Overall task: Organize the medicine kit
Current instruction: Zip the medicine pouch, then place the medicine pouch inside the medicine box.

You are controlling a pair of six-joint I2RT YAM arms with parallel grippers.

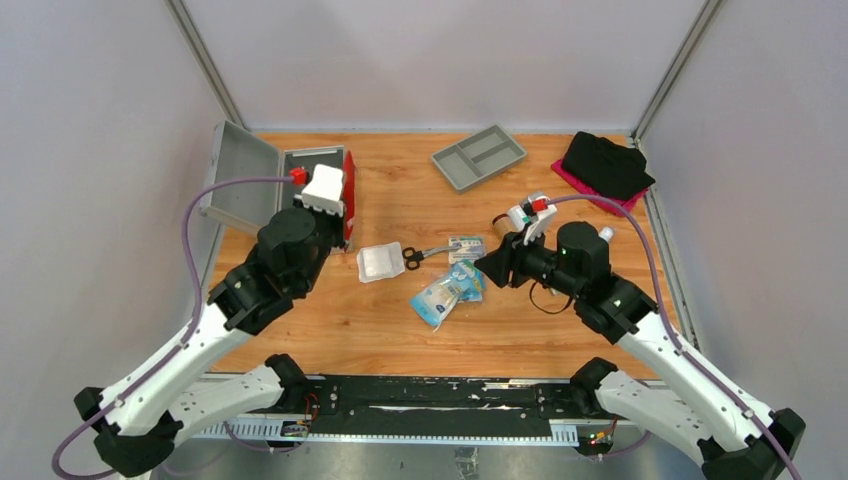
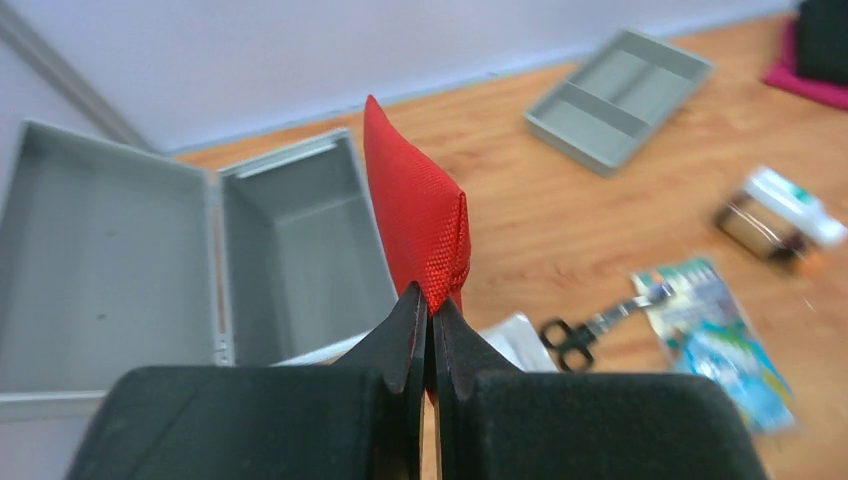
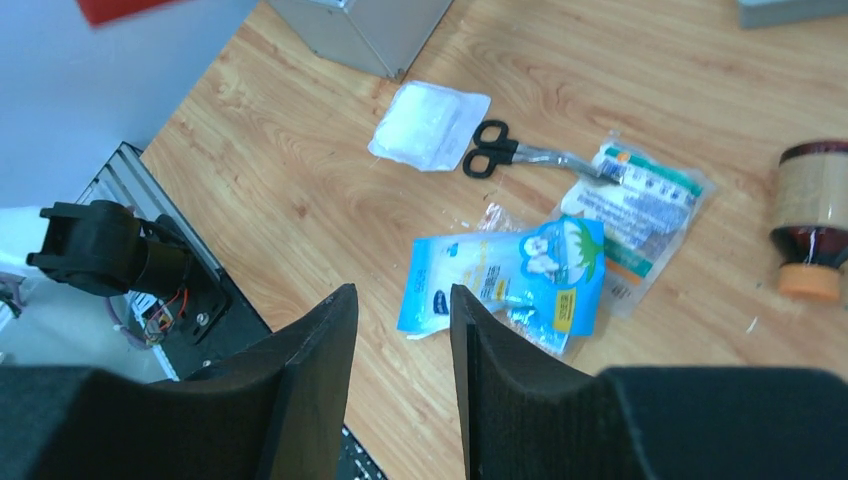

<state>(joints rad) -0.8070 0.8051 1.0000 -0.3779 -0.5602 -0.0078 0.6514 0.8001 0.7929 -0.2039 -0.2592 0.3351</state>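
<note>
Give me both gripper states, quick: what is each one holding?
Left gripper: closed, pinching the red pouch at its lower end.
Right gripper: open, holding nothing.

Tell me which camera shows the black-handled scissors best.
Right wrist: the scissors lie whole and sharp there, with handles and blades both clear and nothing covering them. The top external view shows them whole but tiny. The left wrist view shows them only as a blur.

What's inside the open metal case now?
Only bare grey floor and walls show inside the medicine kit; the red pouch, pinched by the left gripper, hides part of it.
</note>
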